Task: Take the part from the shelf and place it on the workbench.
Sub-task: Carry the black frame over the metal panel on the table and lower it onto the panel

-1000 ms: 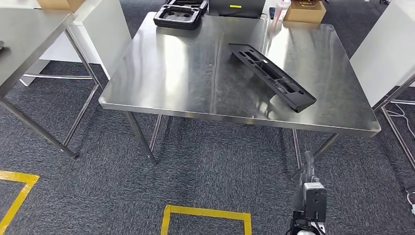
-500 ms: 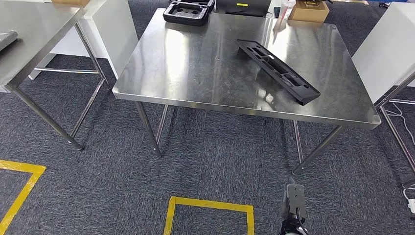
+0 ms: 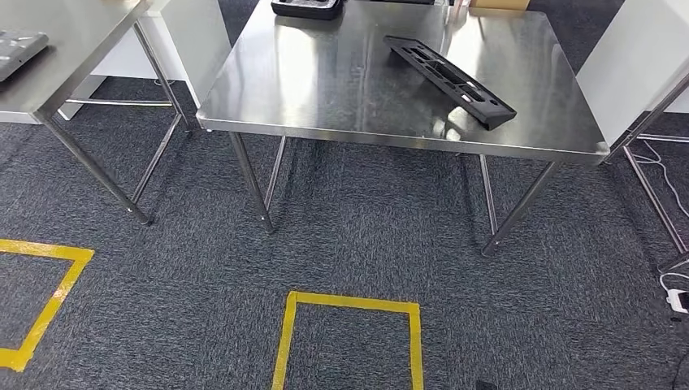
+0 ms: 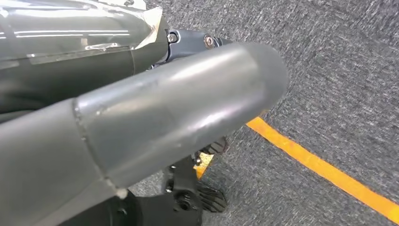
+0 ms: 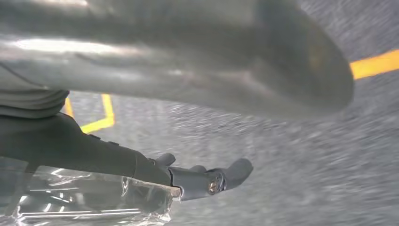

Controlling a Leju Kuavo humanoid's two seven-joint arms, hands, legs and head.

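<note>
The long black part (image 3: 451, 81) lies slantwise on the steel workbench (image 3: 325, 89), towards its right side, with nothing touching it. My left hand (image 4: 179, 108) hangs low over the carpet in the left wrist view; its thick grey thumb hides most of the dark fingers (image 4: 193, 38), and it holds nothing. In the right wrist view, my right hand (image 5: 179, 70) also hangs above the carpet, blurred, with its dark fingers (image 5: 211, 181) stretched out apart from the thumb and empty.
A second steel table (image 3: 73, 57) stands at the left. A black foam case (image 3: 307, 8) sits at the workbench's far edge. White panels (image 3: 634, 73) flank the right side, with cables (image 3: 674, 284) below. Yellow tape squares (image 3: 349, 305) mark the carpet.
The whole head view has shifted: the workbench now sits higher and farther off, so the camera has moved back. My right arm has dropped out of the head view's lower edge.
</note>
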